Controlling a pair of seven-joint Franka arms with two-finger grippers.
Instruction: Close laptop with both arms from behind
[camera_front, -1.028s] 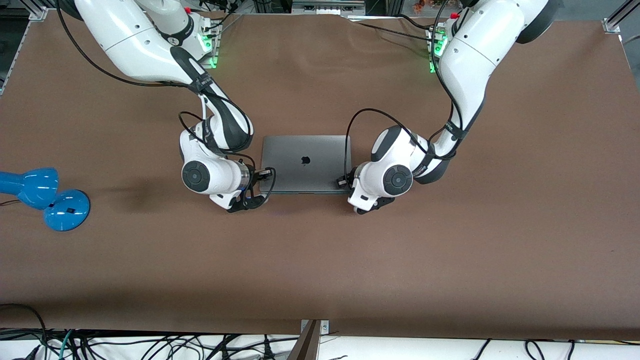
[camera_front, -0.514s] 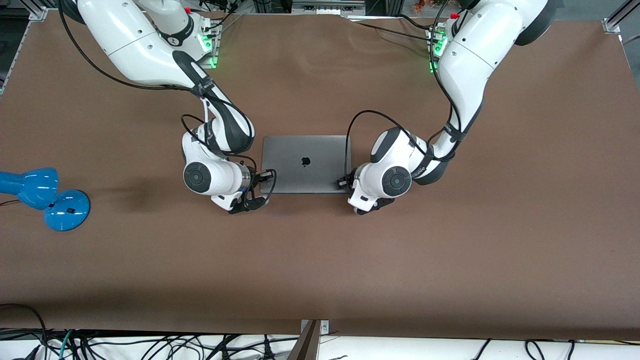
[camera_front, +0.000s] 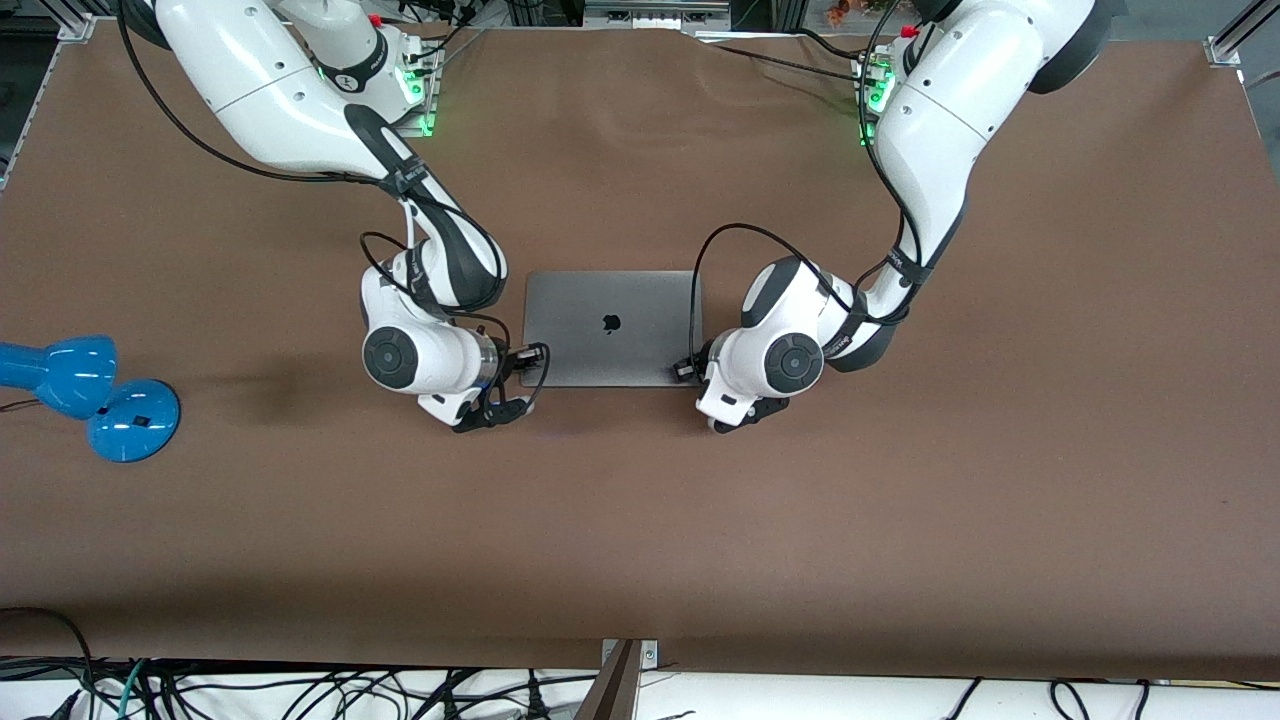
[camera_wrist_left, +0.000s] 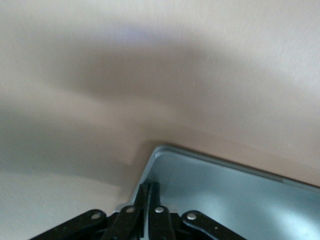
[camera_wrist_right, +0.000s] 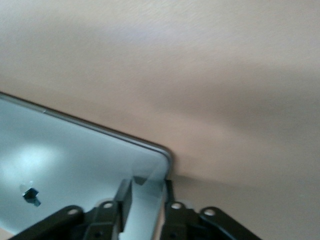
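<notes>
The brown table (camera_front: 640, 520) carries the laptop (camera_front: 610, 328) at its middle, lying flat with the lid down and the dark apple logo facing up. A blue lamp (camera_front: 90, 395) is seen at the right arm's end of the table, well apart from everything else.

The right arm (camera_front: 300, 110) and the left arm (camera_front: 940, 130) are each reached down to one corner of the lid nearer the front camera. Compared with a second ago, the laptop has not moved, while both wrists have shifted only slightly.

The right hand (camera_wrist_right: 145, 197) is seen with fingers spread a little on either side of the lid's corner edge. The left hand (camera_wrist_left: 149, 200) shows its fingers almost pressed together at the other corner. A release is judged to be under way, so the closing looks done.

No readable writing is seen beyond the logo.
</notes>
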